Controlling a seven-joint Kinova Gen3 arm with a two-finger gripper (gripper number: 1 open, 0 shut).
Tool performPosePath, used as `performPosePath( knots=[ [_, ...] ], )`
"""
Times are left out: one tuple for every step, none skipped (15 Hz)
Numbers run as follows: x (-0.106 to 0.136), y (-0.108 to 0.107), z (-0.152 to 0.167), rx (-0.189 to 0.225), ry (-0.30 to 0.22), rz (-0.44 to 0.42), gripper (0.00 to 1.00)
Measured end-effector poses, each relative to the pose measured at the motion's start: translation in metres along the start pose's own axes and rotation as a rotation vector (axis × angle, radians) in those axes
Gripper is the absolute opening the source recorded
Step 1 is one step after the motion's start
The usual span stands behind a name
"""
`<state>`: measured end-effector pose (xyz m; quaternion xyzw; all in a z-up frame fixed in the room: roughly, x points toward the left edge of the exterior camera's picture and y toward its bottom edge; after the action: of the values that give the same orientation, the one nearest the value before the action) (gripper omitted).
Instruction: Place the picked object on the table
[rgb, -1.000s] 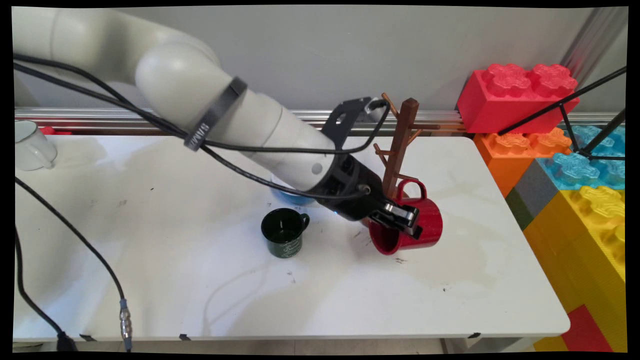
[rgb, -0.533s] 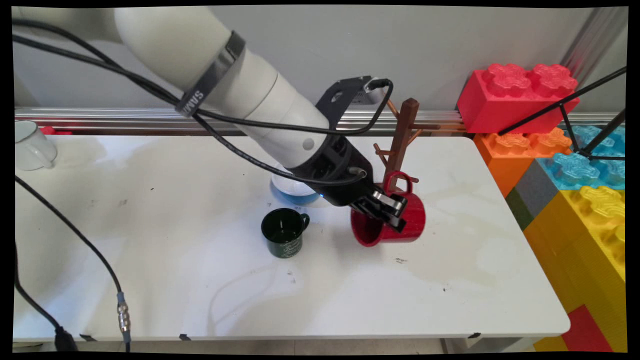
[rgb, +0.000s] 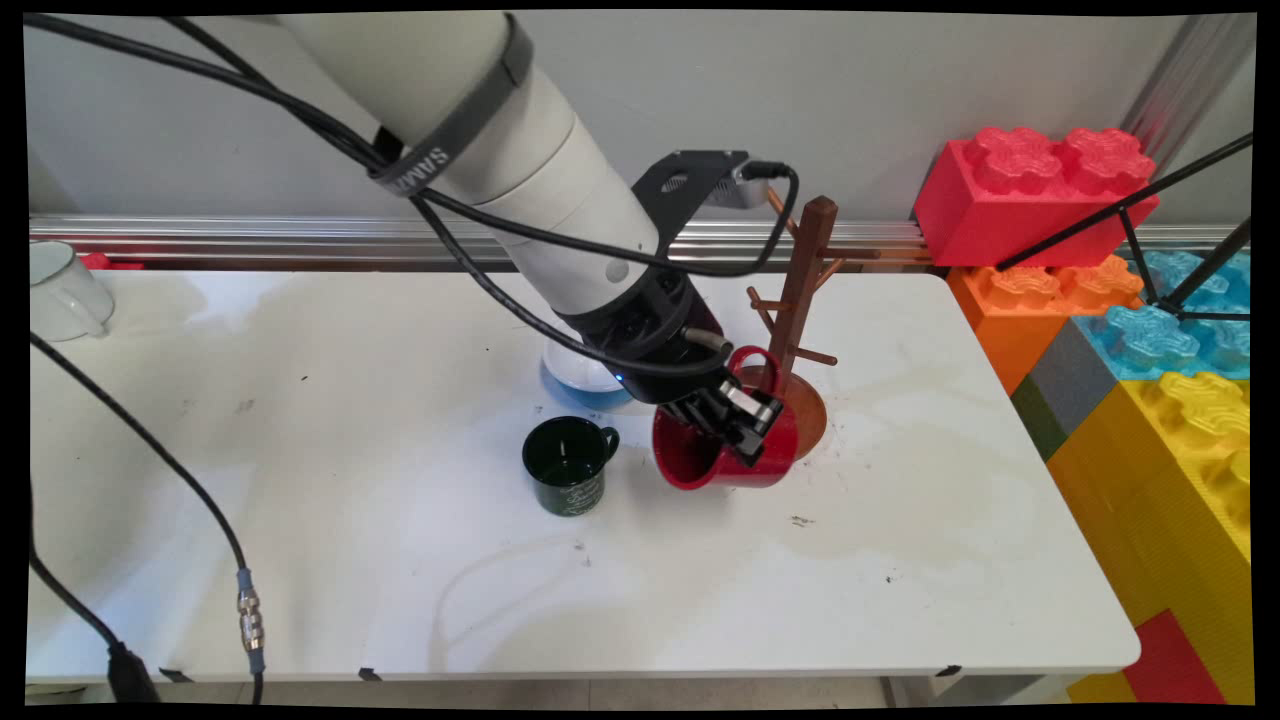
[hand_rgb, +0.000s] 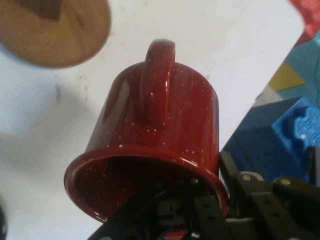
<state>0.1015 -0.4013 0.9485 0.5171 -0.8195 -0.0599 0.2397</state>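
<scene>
Main view first: your black two-finger gripper (rgb: 742, 432) is clamped on the rim of a glossy red speckled enamel mug (rgb: 722, 450), one finger inside the mouth and one outside on the wall. You can see the mug tipped on its side, mouth toward the left and handle up, held above the white table (rgb: 400, 580) just in front of the round base of a brown wooden mug tree (rgb: 800, 300). Just left of it stands a small dark green enamel mug (rgb: 566, 464), upright and apart from the red one. Behind the gripper you see a blue and white bowl-like object (rgb: 585, 385), partly hidden by the arm. A white mug (rgb: 60, 292) sits at the far left edge, and big coloured toy bricks (rgb: 1100, 280) are stacked to the right.

Hand view next: you see the red mug (hand_rgb: 155, 150) filling the middle, handle facing the camera, its rim pinched at the bottom by the gripper (hand_rgb: 210, 207). The tree's wooden base (hand_rgb: 55, 30) lies at upper left.
</scene>
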Motion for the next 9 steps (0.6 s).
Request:
performPosePath(
  knots=[
    [0.001, 0.001, 0.001, 0.019, -0.015, 0.001, 0.0],
    [0.002, 0.001, 0.002, 0.039, -0.032, 0.003, 0.0],
    [0.003, 0.001, 0.004, 0.06, -0.048, 0.004, 0.0],
    [0.004, 0.001, 0.007, 0.077, -0.063, 0.005, 0.0],
    [0.005, 0.001, 0.009, 0.088, -0.073, 0.005, 0.0],
    [0.006, 0.002, 0.012, 0.103, -0.086, 0.006, 0.0],
    [0.007, 0.002, 0.016, 0.12, -0.102, 0.006, 0.0],
    [0.008, 0.002, 0.02, 0.136, -0.118, 0.007, 0.0],
    [0.01, 0.002, 0.024, 0.149, -0.132, 0.007, 0.0]
  ],
)
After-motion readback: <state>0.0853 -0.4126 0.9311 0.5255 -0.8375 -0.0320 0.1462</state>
